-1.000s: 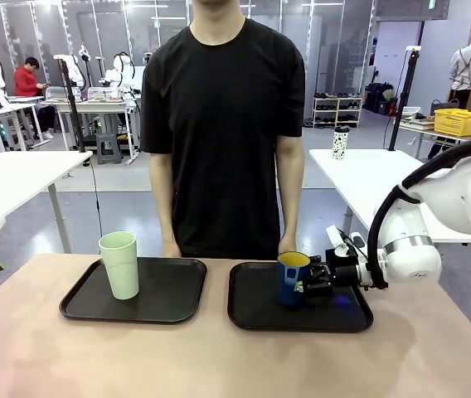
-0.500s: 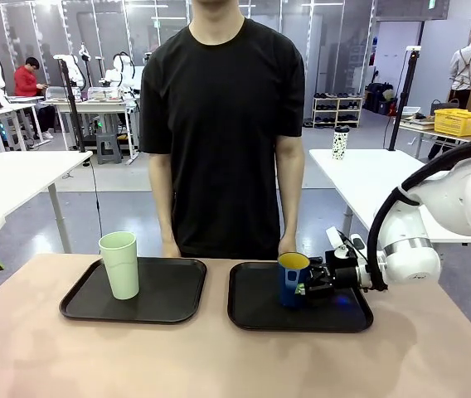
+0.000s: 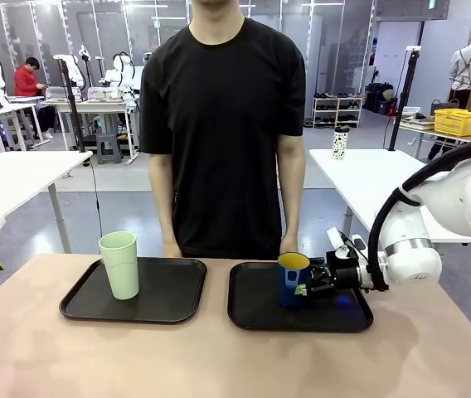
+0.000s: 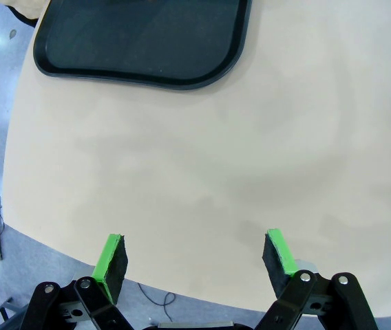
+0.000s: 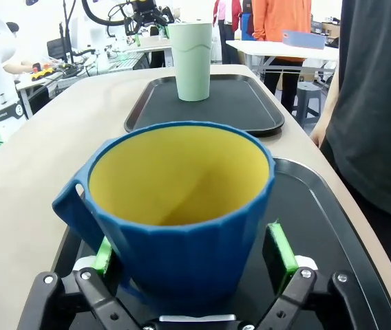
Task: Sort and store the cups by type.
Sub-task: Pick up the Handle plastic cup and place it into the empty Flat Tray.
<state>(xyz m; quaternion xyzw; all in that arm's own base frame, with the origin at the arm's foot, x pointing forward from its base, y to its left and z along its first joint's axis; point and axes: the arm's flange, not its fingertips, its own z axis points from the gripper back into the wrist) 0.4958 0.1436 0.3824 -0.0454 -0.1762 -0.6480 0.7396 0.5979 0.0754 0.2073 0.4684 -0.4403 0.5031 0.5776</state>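
The dark blue cup with yellow inside stands upright on the right black tray. My right gripper reaches in from the right at about the middle of its side. In the right wrist view the blue cup sits between the green pads, which stand spread wide with a gap showing at the right one, so my right gripper is open around it. The pale green tumbler stands upright on the left black tray; the same tumbler appears farther off. My left gripper is open over bare tabletop.
A person in black stands at the far edge, one hand resting just behind the blue cup and the other hand behind the left tray. In the left wrist view a corner of a black tray lies ahead and the table's edge is close below.
My right gripper has opened and let go of the blue cup, which stays standing on the right tray. The tumbler, the left gripper and the person have not moved.
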